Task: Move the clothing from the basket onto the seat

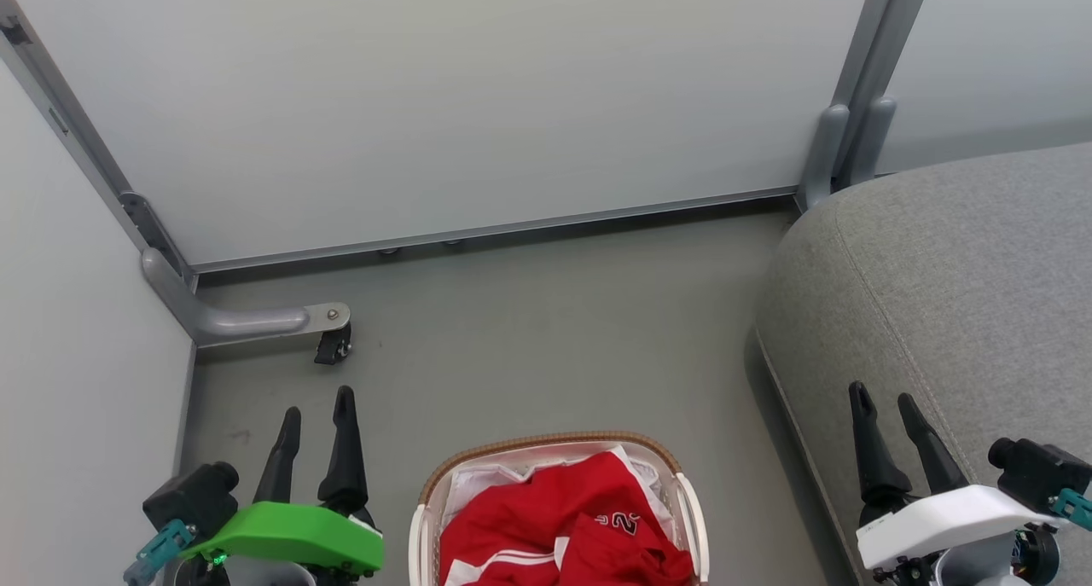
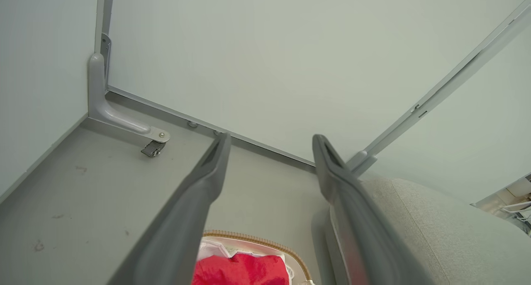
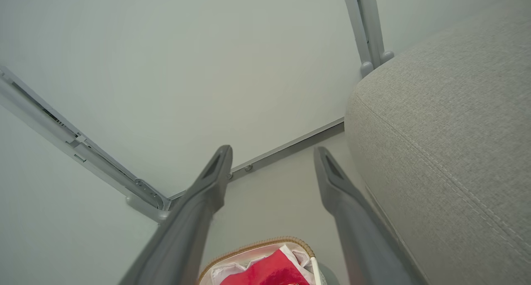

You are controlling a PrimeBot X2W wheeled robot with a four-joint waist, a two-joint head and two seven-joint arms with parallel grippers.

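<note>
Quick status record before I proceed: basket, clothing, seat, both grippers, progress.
basket: on the floor, left of the seat
clothing: red with white stripes, piled in the basket
seat: grey, no clothing on its visible part
left gripper: open, empty, left of the basket
right gripper: open, empty, by the seat's edge
progress: nothing moved yet

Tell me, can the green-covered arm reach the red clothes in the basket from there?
Probably yes. The left gripper hangs open beside the basket, with nothing between them, and the clothing lies uncovered at the top. It would likely only need to swing inward and down.
</note>
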